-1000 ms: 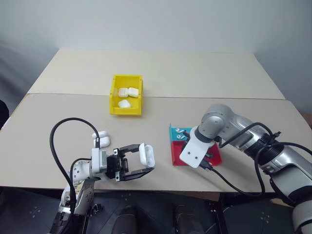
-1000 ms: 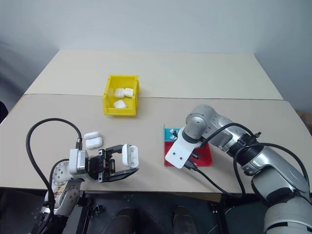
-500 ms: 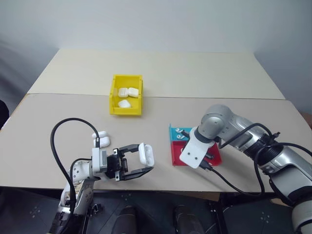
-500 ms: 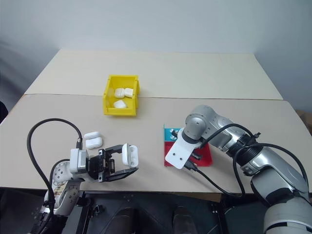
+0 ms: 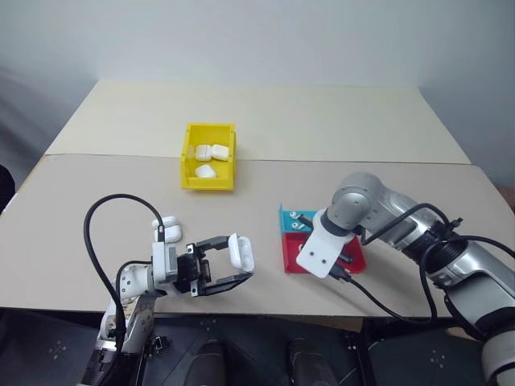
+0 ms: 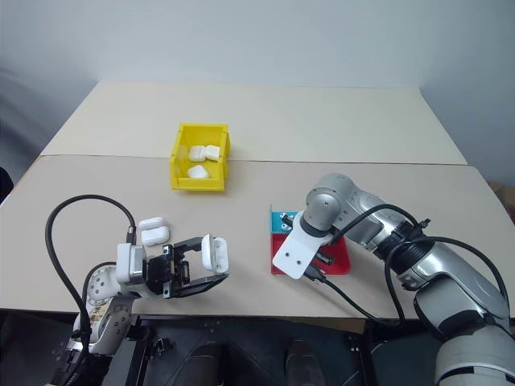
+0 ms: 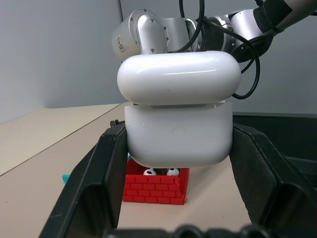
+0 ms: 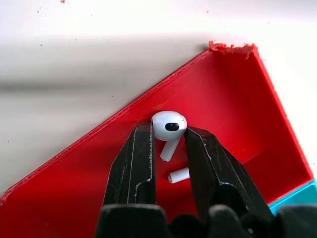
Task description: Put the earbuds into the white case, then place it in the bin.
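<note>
The white case [image 7: 178,134] sits upright with its lid [image 7: 178,82] flipped open, and my left gripper [image 5: 240,260] is shut on it just above the table's front edge on the left. My right gripper [image 8: 168,132] points down into the red tray [image 8: 233,99]. Its two fingertips press on either side of the head of one earbud [image 8: 169,124], whose stem hangs between them. The stem of a second earbud [image 8: 178,174] lies on the tray floor beside it. The yellow bin [image 5: 190,161] stands at the table's middle left, far from both grippers.
Three white cases lie inside the bin. One more white case rests on the table just behind my left gripper. A teal tray [image 5: 287,215] with small earbuds in it adjoins the red tray's far side. Black cables loop beside both arms.
</note>
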Available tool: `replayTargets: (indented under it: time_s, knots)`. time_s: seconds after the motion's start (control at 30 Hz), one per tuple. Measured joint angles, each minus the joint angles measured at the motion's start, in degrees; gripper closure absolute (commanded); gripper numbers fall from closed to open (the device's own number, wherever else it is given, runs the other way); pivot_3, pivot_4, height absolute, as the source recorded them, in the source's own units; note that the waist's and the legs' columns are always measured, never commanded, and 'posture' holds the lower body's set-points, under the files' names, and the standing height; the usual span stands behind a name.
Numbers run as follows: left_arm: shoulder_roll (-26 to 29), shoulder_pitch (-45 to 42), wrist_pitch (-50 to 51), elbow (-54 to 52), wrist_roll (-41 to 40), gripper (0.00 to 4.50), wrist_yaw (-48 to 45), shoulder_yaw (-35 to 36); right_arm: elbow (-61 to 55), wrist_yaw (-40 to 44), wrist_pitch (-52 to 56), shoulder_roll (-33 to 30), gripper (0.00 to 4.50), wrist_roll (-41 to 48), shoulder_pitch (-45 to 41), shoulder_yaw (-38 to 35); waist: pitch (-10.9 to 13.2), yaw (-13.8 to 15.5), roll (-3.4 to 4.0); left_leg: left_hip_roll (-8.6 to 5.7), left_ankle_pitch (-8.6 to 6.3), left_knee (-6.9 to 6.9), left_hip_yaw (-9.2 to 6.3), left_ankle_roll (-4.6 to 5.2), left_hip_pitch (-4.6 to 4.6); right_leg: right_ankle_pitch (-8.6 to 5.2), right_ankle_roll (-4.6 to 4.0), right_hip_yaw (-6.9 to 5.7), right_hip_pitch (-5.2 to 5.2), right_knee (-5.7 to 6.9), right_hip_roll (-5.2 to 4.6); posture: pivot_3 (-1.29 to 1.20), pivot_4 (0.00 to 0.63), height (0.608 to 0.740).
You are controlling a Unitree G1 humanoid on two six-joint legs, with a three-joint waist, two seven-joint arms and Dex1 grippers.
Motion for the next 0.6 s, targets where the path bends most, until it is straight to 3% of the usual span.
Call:
replayTargets:
  time_s: [0.13, 0.33, 0.43, 0.6]
  knots:
    - [-0.2, -0.4, 1.5, -0.7, -1.3, 1.73, 0.0, -0.1, -5.0, 0.0, 6.4, -2.9, 3.56, 6.3, 1.0, -6.4, 0.0, 0.2, 0.01, 0.00, 0.00, 0.00, -0.01, 0.00, -0.03, 0.00, 0.00, -0.01, -0.01, -0.01, -0.01, 0.00, 0.150, 0.740]
    - [-1.6, -3.0, 5.3, -2.8, -4.6, 1.73, 0.0, -1.0, -15.4, -2.5, 22.2, -12.4, 3.56, 23.3, 8.5, -28.7, 0.0, 0.9, 0.00, 0.00, 0.00, 0.00, -0.03, 0.00, -0.04, 0.00, 0.00, -0.05, 0.05, -0.08, -0.02, 0.00, 0.150, 0.740]
    - [-5.0, -5.7, 6.8, -2.8, -5.7, 1.73, 0.1, -2.7, -21.4, -10.2, 34.2, -11.4, 3.56, 34.7, 15.2, -41.9, 0.0, 0.8, -0.02, -0.01, 0.00, 0.01, -0.04, 0.00, -0.04, 0.00, 0.00, -0.04, 0.07, -0.03, -0.01, 0.00, 0.150, 0.740]
    - [-9.1, -9.5, 7.4, -1.1, -5.7, 1.73, -0.6, -5.1, -30.1, -28.0, 50.6, -4.1, 3.56, 50.0, 17.5, -55.1, 0.0, -0.1, -0.01, -0.01, 0.00, 0.01, -0.06, 0.00, 0.00, 0.00, 0.00, 0.02, 0.07, 0.01, 0.03, 0.00, 0.150, 0.740]
